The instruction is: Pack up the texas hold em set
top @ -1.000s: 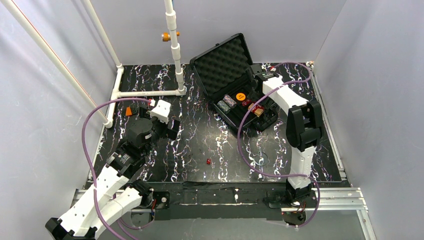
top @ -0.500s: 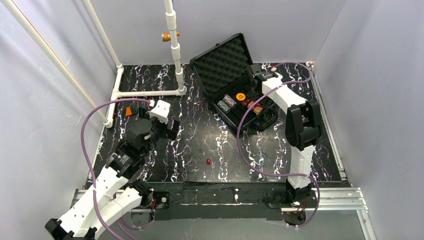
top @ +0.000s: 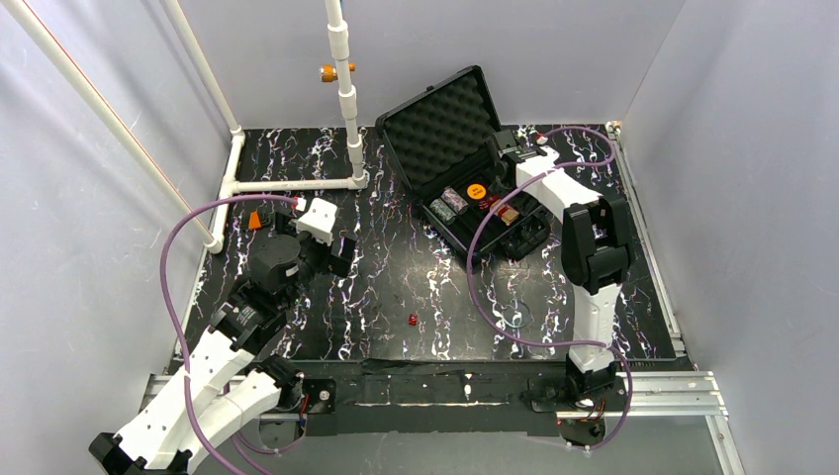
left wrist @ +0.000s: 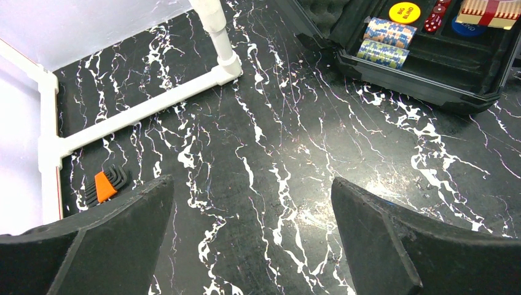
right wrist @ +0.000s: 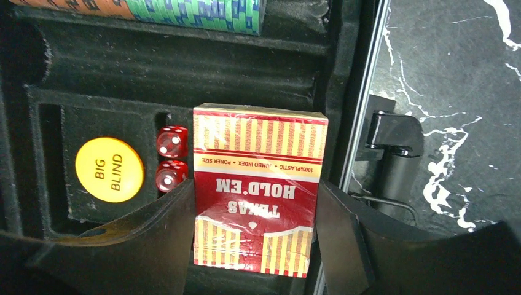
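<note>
The black case (top: pixel 465 242) lies open at the back right, its egg-crate foam lid (top: pixel 443 124) raised. My right gripper (right wrist: pixel 256 187) is down in the case, shut on the red-yellow card box (right wrist: pixel 258 178), one finger pressing each long side. Left of the box sit two red dice (right wrist: pixel 171 158) and a yellow "BIG BLIND" disc (right wrist: pixel 109 169). Chip stacks (left wrist: pixel 382 42) lie in the case's front slots, and a blue disc (left wrist: pixel 465 27) sits under the card box. One red die (top: pixel 413 319) lies on the table. My left gripper (left wrist: pixel 250 183) hovers open over bare table.
A white pipe frame (top: pixel 297 184) crosses the back left with an upright post (top: pixel 344 89). An orange hex key set (left wrist: pixel 105 184) lies near the left wall. The case's latch (right wrist: pixel 393 132) juts out right of the card box.
My right wrist has shifted slightly toward the back left over the case, still holding the card box. The left arm has not moved.
</note>
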